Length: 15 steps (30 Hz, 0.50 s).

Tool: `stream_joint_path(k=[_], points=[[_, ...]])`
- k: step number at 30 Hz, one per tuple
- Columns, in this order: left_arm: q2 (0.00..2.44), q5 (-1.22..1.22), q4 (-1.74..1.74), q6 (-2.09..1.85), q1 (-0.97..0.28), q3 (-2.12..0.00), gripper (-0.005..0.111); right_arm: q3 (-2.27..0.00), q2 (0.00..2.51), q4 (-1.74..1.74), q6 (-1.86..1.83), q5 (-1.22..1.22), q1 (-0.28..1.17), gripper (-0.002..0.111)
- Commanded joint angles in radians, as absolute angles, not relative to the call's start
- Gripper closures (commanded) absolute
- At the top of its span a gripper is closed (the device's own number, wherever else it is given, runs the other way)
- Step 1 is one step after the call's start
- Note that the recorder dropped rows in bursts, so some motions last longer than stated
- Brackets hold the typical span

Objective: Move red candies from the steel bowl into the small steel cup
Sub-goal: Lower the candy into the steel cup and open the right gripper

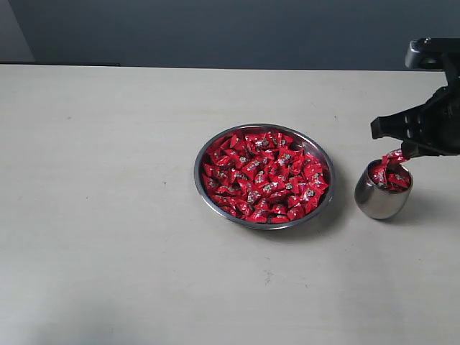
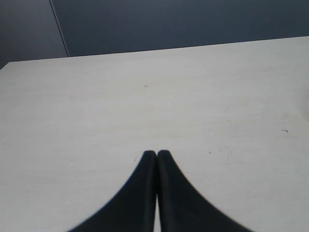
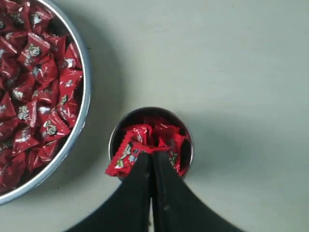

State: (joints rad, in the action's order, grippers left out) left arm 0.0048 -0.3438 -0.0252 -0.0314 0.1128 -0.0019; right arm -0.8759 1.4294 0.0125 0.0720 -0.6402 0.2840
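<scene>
The steel bowl (image 1: 264, 176) sits mid-table, heaped with red candies (image 1: 263, 178); its rim (image 3: 83, 87) and candies (image 3: 34, 82) also show in the right wrist view. To its right stands the small steel cup (image 1: 381, 194), several red candies inside (image 3: 166, 137). My right gripper (image 1: 404, 151) hangs just above the cup's mouth, shut on a red candy (image 3: 124, 157) that dangles over the cup's rim (image 3: 114, 140). The same held candy (image 1: 394, 158) shows above the cup in the exterior view. My left gripper (image 2: 156, 153) is shut on nothing, over bare table, out of the exterior view.
The pale tabletop (image 1: 108, 215) stretches wide to the left of the bowl. A dark wall (image 1: 230, 29) runs behind the table's far edge. The right arm's black body (image 1: 431, 108) fills the upper right corner.
</scene>
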Motion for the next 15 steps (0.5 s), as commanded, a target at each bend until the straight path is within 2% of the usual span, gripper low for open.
stream_joint_path(k=[1, 15], points=[[0.000, -0.334, -0.027, -0.029, 0.108, 0.000, 0.106, -0.872, 1.510, 0.020, 0.074, -0.613, 0.280, 0.109], [0.000, -0.334, -0.027, -0.029, 0.108, 0.000, 0.106, -0.872, 1.569, 0.033, 0.074, -0.571, 0.280, 0.109]])
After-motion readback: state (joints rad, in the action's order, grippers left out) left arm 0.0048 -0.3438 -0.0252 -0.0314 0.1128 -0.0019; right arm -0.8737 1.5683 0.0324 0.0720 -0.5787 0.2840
